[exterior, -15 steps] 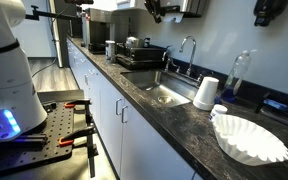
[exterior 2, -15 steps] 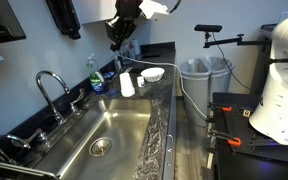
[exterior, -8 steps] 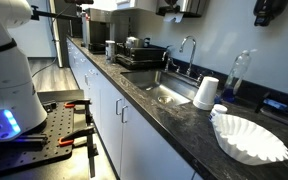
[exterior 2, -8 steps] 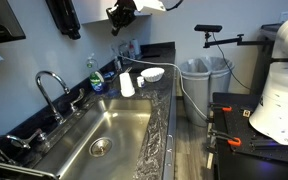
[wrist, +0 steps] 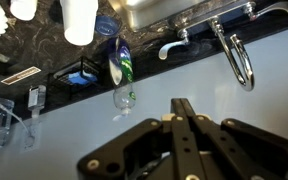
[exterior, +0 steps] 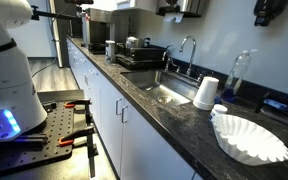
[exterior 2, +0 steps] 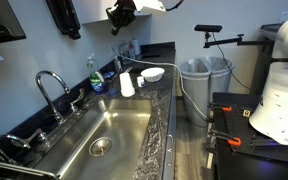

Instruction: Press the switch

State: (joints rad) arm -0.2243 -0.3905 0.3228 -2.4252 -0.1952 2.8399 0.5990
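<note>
My gripper hangs high above the far end of the counter, close to the pale wall; it also shows at the top edge of an exterior view. In the wrist view, which stands upside down, its two black fingers are pressed together and point at bare wall. They hold nothing. I cannot pick out a switch; a small rectangular plate sits low on the wall by the counter.
Dark stone counter with a steel sink and faucet. A white cup, a stack of white filters, a soap bottle and a clear bottle stand below the gripper. Trash bins stand beyond.
A second ago the gripper was lower by the wall; it has risen toward the top of the exterior views. It is still moving.
</note>
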